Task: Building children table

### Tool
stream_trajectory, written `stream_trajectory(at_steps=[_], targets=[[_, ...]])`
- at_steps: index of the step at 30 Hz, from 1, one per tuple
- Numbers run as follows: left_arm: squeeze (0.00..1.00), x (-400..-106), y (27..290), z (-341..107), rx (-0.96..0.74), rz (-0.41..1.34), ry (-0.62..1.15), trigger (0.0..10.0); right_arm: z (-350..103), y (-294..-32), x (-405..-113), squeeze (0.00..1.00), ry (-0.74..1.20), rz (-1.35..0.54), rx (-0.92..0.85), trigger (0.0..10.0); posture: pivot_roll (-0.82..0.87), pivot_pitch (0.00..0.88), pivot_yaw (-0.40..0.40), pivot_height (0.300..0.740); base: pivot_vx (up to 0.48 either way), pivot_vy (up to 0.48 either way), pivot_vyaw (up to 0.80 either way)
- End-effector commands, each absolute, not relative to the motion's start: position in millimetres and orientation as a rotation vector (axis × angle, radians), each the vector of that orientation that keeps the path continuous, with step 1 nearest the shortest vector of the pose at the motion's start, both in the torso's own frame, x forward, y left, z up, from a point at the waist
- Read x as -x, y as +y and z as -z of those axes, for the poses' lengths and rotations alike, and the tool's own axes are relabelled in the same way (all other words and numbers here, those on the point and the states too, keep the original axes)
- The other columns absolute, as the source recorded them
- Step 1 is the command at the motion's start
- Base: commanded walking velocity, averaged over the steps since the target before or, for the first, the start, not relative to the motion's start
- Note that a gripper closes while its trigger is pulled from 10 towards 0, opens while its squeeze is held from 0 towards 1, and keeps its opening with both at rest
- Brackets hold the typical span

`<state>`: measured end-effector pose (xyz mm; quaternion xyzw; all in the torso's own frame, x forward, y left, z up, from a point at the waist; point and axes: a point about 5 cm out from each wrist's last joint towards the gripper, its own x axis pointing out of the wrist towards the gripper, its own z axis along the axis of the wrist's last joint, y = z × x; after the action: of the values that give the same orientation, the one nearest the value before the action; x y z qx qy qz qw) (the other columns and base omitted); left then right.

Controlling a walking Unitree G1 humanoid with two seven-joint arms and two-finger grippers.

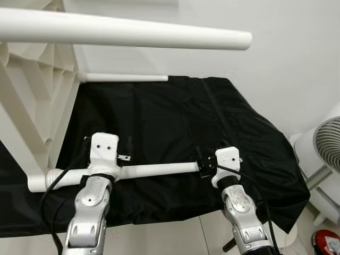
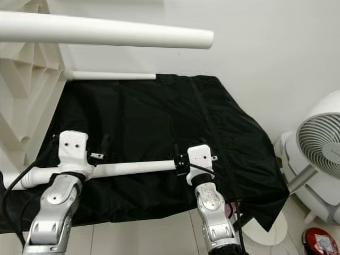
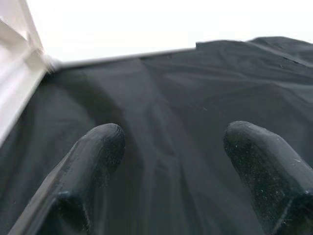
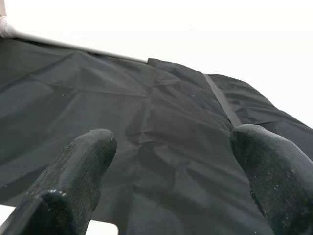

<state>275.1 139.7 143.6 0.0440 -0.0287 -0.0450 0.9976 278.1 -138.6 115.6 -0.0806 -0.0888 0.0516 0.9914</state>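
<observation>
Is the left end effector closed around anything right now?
No, the left end effector is open, its fingers spread apart over the black cloth.

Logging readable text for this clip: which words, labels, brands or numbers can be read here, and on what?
None can be read.
The red object on the floor bears a pale label, too small and blurred to read.
White table legs, black cloth and fan: no visible lettering.

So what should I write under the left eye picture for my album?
Both grippers, left and right, at a white table leg above the black cloth.
</observation>
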Motion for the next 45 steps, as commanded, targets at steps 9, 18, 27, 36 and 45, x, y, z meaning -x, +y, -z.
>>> stream_trajectory(at_steps=[9,18,27,36,45], targets=[[0.0,-281,135,-134,-0.068,0.177,-0.048,10.0,-110,-142,-278,0.0,-0.164,-0.058,0.157,10.0,-0.02,0.0,-0.065,0.74,0.0,0.0,0.0],[0.0,-284,142,-133,-0.061,0.131,-0.057,10.0,-109,-143,-282,0.0,-0.148,-0.041,0.143,10.0,0.0,0.0,-0.117,0.74,0.0,-0.218,0.0],[0.0,-287,143,-134,-0.053,0.113,-0.075,10.0,-110,-146,-286,0.0,-0.143,-0.04,0.149,10.0,0.0,0.0,-0.132,0.74,0.0,-0.385,0.0],[0.0,-291,137,-134,-0.074,0.065,-0.074,10.0,-109,-143,-287,0.0,-0.141,-0.059,0.152,10.0,0.0,0.0,-0.137,0.74,0.0,-0.134,0.0],[0.0,-291,122,-126,-0.049,0.084,-0.042,10.0,-112,-141,-287,0.0,-0.156,-0.064,0.138,10.0,-0.01,0.0,-0.13,0.74,0.0,0.0,0.0]])
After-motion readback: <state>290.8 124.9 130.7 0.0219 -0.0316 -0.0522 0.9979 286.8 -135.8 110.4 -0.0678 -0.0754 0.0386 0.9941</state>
